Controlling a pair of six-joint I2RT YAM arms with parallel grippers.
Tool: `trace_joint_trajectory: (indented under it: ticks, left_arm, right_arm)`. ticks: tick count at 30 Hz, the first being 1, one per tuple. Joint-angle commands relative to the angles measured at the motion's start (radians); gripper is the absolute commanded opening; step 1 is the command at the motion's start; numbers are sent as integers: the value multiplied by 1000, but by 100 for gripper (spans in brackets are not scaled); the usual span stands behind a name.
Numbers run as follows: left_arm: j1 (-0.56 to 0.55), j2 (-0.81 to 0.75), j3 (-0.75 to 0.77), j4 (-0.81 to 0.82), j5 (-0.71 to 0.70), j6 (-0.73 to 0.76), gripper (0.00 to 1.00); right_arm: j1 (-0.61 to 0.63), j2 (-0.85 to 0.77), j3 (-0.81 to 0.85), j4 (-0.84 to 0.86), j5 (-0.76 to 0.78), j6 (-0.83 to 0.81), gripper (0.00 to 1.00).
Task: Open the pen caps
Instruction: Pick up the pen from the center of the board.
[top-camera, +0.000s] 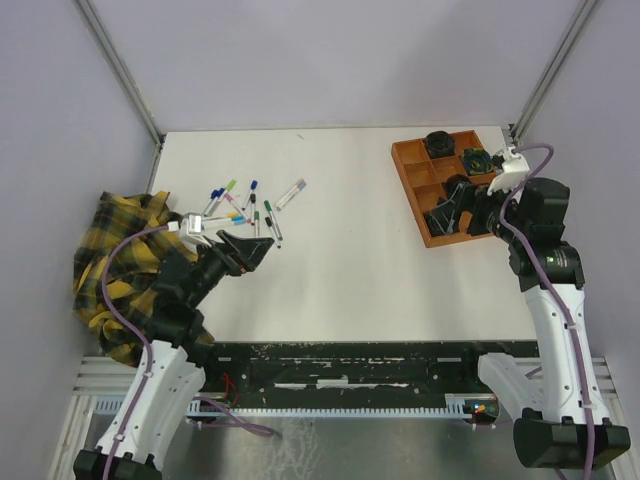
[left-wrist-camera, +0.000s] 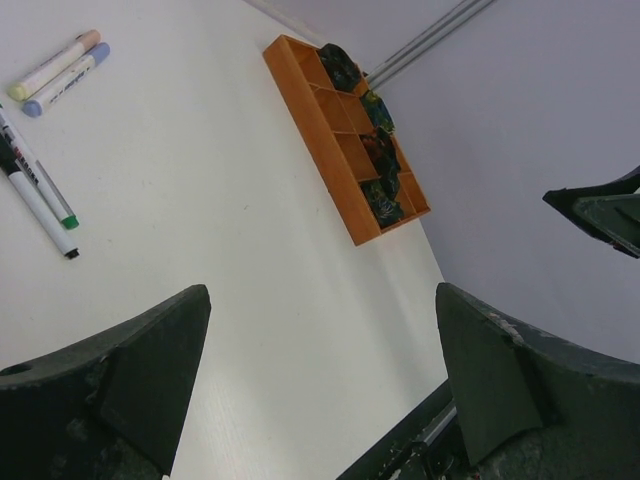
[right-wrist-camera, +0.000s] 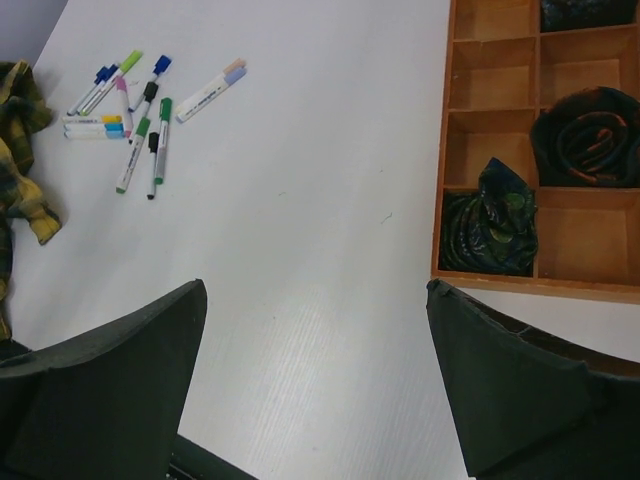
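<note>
Several capped pens (top-camera: 245, 205) lie in a loose cluster at the table's back left, their small pen caps (top-camera: 231, 186) blue, green, black, pink and yellow. In the right wrist view the same cluster of pens (right-wrist-camera: 135, 115) sits far off at the upper left, with a green cap (right-wrist-camera: 131, 59) on one of them. My left gripper (top-camera: 250, 250) hovers just in front of the cluster, open and empty; in its own view (left-wrist-camera: 322, 300) the jaws stand wide over bare table, with pens (left-wrist-camera: 40, 200) at the left edge. My right gripper (top-camera: 452, 208) is open over the orange tray's near corner, and in its own view (right-wrist-camera: 316, 290) it holds nothing.
An orange compartment tray (top-camera: 405, 180) holding dark rolled items stands at the back right, and the tray also shows in both wrist views (right-wrist-camera: 440, 150) (left-wrist-camera: 320, 150). A yellow plaid cloth (top-camera: 110, 260) is bunched at the table's left edge beside my left arm.
</note>
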Motion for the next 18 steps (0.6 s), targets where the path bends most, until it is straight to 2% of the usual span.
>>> trace_joint_trajectory:
  ticks: [1, 3, 5, 8, 10, 14, 18]
  left_arm:
    - [-21, 22, -15, 78, 7, -45, 99]
    - [-98, 37, -12, 69, -53, -26, 99]
    - [-226, 60, 5, 35, -174, 11, 99]
    - [-426, 132, 57, -26, -394, 79, 99]
    - [-513, 183, 89, -45, -500, 99, 99]
    - [-559, 289, 133, -77, -615, 146, 100]
    - [-558, 391, 140, -91, -761, 197, 100]
  right_arm:
    - [0, -18, -47, 87, -174, -113, 99]
    - [0, -17, -69, 86, -308, -214, 99]
    - [1, -15, -98, 86, -417, -272, 99]
    - [3, -16, -131, 102, -477, -267, 99]
    - [2, -10, -153, 139, -463, -209, 99]
    - [3, -2, -181, 169, -449, -196, 99]
    - [3, 11, -151, 93, -387, -298, 99]
